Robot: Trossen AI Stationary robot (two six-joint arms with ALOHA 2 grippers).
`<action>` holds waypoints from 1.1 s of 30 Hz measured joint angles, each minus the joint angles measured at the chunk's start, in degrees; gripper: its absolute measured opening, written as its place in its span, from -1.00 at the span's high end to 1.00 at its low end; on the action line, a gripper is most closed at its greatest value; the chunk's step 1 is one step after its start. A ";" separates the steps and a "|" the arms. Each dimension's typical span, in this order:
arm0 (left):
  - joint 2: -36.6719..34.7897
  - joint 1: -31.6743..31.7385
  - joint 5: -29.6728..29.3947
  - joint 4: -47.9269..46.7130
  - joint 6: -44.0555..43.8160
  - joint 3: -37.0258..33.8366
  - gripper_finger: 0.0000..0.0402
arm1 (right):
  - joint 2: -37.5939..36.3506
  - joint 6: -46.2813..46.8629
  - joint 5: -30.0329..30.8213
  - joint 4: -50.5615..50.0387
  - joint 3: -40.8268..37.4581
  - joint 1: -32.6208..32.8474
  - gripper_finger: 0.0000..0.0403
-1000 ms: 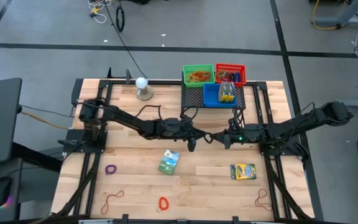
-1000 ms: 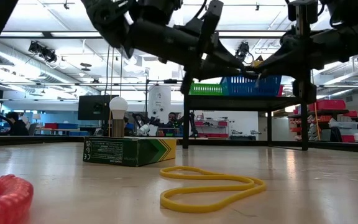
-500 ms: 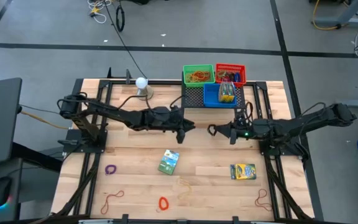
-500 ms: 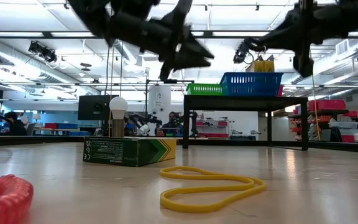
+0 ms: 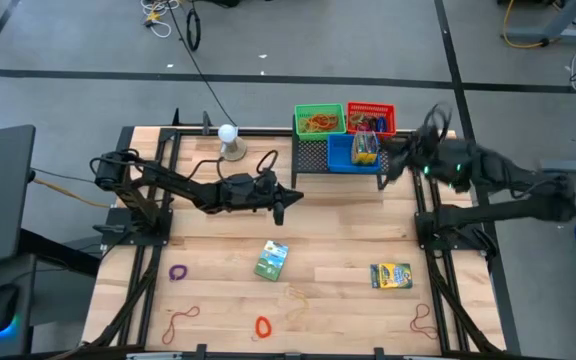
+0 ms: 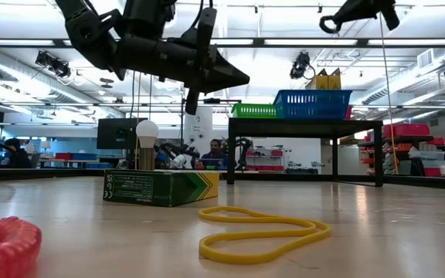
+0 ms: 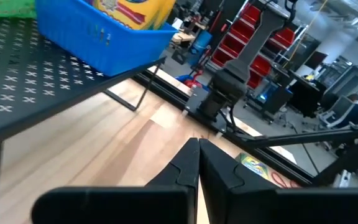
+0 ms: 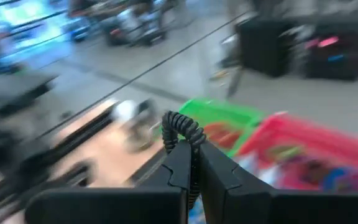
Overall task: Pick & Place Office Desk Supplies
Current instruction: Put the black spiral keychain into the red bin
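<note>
Left end effector [image 5: 279,207] closed, empty, above table [image 5: 338,250]; right end effector [image 8: 194,149] clamped on black loop [image 8: 180,126].

The right tool [image 5: 386,170] is smeared by motion; the red loop [image 6: 5,244] is cut off by the low view's edge.

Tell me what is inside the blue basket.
The blue basket on the black rack holds yellow and green crayon boxes. Anything lying under them is covered.
</note>
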 joint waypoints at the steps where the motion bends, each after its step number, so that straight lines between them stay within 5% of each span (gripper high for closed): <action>1: 0.00 -0.02 -0.08 0.02 0.00 0.00 0.94 | 0.02 -1.69 -0.51 0.34 0.63 -3.45 0.91; 9: 0.02 0.00 -0.81 0.05 0.00 0.00 0.94 | 6.80 -3.99 -22.44 4.42 1.28 -32.72 0.91; 15: 0.02 0.00 -0.70 0.09 -1.31 0.00 0.94 | 19.70 -3.14 -36.66 8.14 1.12 -46.14 0.90; 26: 0.04 -0.06 -2.78 -0.21 -2.93 0.00 0.94 | 32.54 -0.53 -46.81 8.74 2.39 -52.21 0.84; 33: 0.07 0.01 -4.30 -0.39 -4.04 0.00 0.94 | 32.18 -0.53 -45.30 10.01 2.39 -52.35 0.35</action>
